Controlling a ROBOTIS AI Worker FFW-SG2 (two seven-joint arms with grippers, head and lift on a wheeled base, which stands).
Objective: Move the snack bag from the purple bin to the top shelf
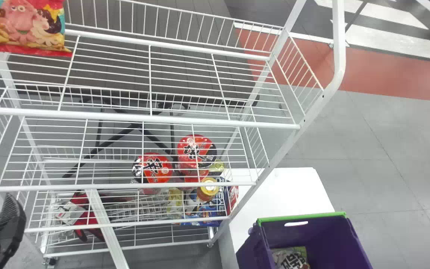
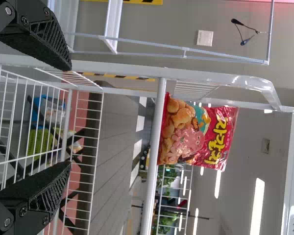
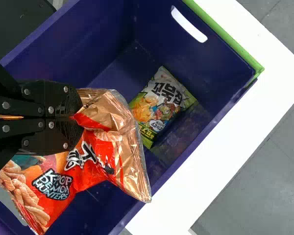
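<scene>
Right pincer (image 3: 79,117) pinching the red snack bag (image 3: 100,161) at the purple bin (image 3: 90,39); left pincer (image 1: 11,218) spread wide

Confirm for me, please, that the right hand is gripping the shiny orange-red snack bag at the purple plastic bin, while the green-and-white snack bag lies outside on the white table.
Not quite: the green-and-white snack bag lies inside the purple plastic bin, as the right wrist view shows. The right hand is indeed gripping the shiny orange-red snack bag at the bin.
</scene>
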